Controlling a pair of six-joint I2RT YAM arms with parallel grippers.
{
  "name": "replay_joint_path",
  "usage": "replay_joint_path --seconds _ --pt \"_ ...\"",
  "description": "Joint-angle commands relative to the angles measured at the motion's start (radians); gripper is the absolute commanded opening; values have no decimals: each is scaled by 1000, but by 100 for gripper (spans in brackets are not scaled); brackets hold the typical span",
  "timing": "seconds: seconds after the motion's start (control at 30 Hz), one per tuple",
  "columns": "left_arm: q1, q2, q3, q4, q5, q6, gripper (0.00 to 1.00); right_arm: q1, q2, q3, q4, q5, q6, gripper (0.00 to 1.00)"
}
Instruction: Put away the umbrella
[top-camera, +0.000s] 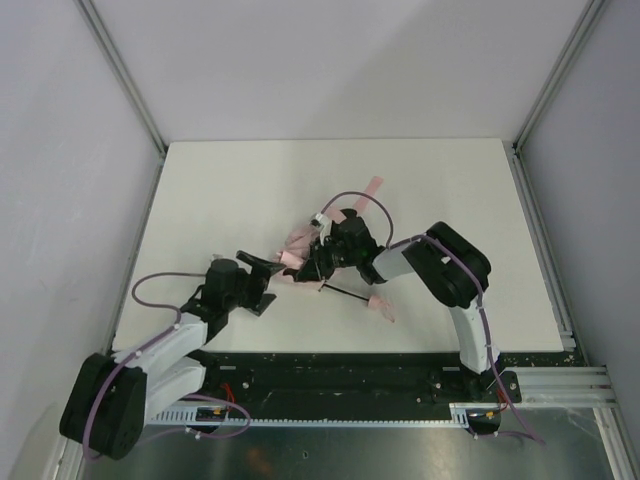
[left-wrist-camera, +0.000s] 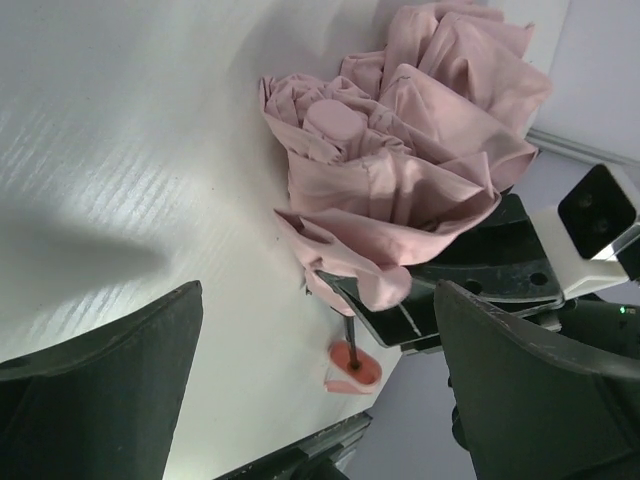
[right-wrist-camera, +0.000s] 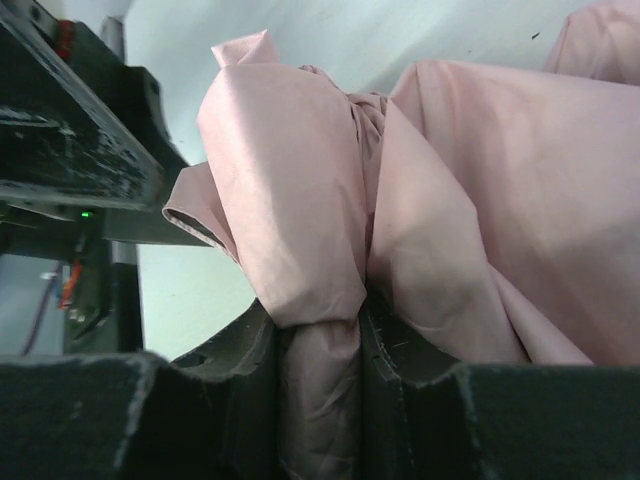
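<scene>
Right wrist view has my right gripper (right-wrist-camera: 320, 385) pinched on a fold of the crumpled pale pink fabric umbrella (right-wrist-camera: 450, 200) mid white table (top-camera: 200, 200), left gripper (left-wrist-camera: 315, 340) wide open just beside it, so I'd gather loose canopy snugly around the slim black shaft (top-camera: 346, 293)

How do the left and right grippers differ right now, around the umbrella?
The left gripper has its fingers spread wide and holds nothing; the right gripper is pinched shut on a pink fabric fold of the umbrella. The left gripper reaches in from the left, the right gripper from the right. Both face the crumpled canopy.
</scene>
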Motion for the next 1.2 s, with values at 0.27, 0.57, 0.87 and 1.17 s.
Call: replay_joint_path --seconds 0.27,0.57,0.87,1.17 --pt "-103 221 32 252 -149 -47 100 -15 176 -60 -176 -185 234 0" --pt "-149 377 17 262 -363 -11 90 -14 158 -40 -179 -229 246 0" --pt "-168 431 -2 304 -394 77 48 -7 140 7 -228 -265 234 0" --pt "-166 415 -29 296 -310 83 3 -4 -42 143 -604 24 89 44"
